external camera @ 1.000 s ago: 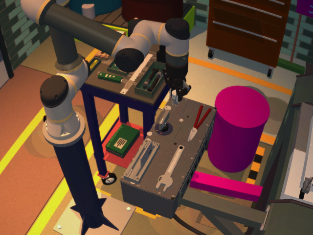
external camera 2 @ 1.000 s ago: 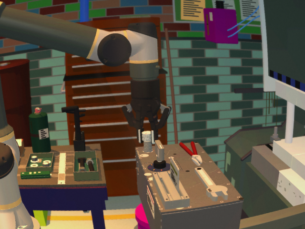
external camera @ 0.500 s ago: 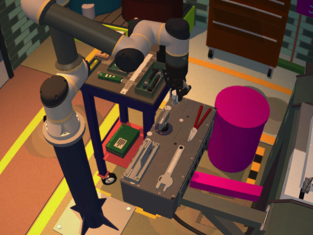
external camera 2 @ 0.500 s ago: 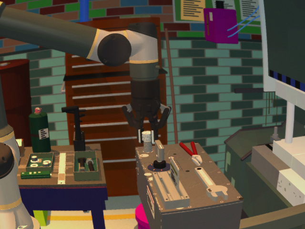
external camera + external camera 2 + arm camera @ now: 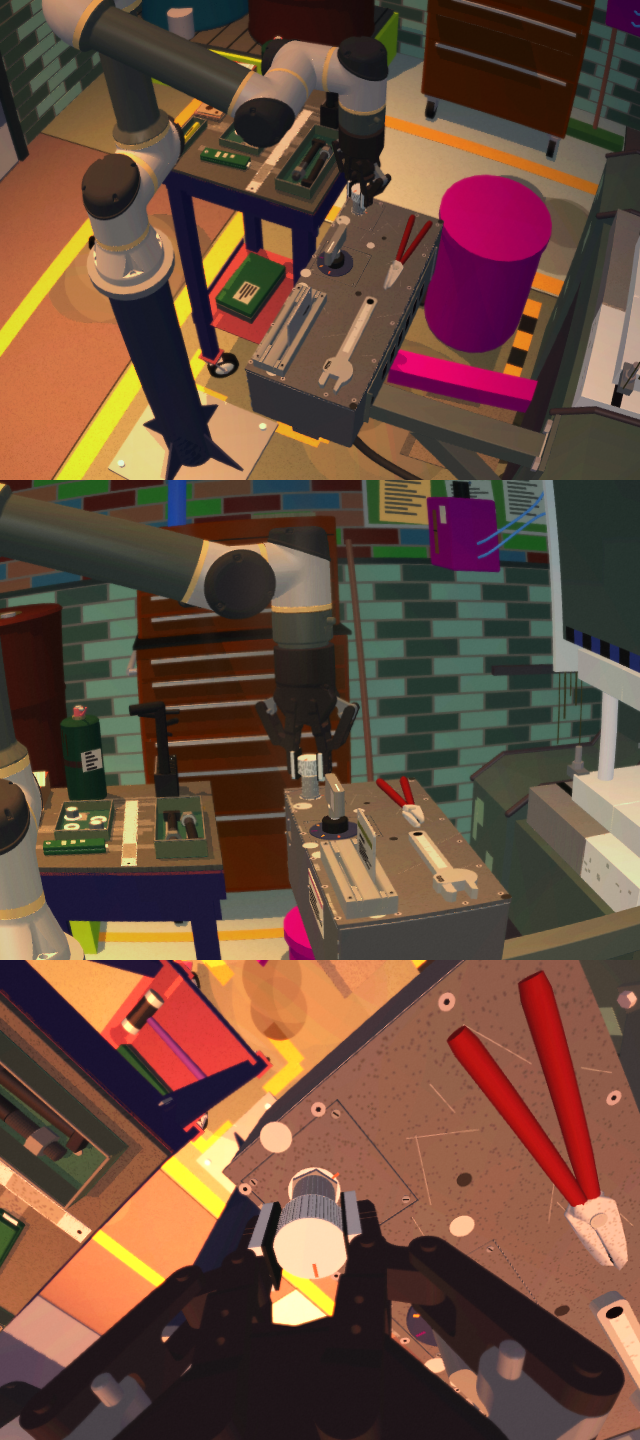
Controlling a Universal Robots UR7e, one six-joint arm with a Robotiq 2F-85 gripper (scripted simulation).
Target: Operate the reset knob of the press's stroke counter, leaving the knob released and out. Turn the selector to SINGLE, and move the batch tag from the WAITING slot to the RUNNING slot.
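My gripper (image 5: 307, 765) hangs straight down over the far corner of the grey panel box. Between its fingers is the reset knob (image 5: 309, 1236), a pale knurled cylinder standing raised on its stem above the panel. Nearer on the box, the selector (image 5: 334, 806) stands upright on its dark dial, and the batch tag (image 5: 366, 841) stands on edge in the long slotted holder (image 5: 291, 328). The gripper is closed on the reset knob.
Red-handled pliers (image 5: 406, 249) and a pale wrench (image 5: 347, 346) lie on the panel to the right of the knob. A blue-legged table with green trays (image 5: 305, 163) stands close on the left. A magenta drum (image 5: 483, 261) stands right of the box.
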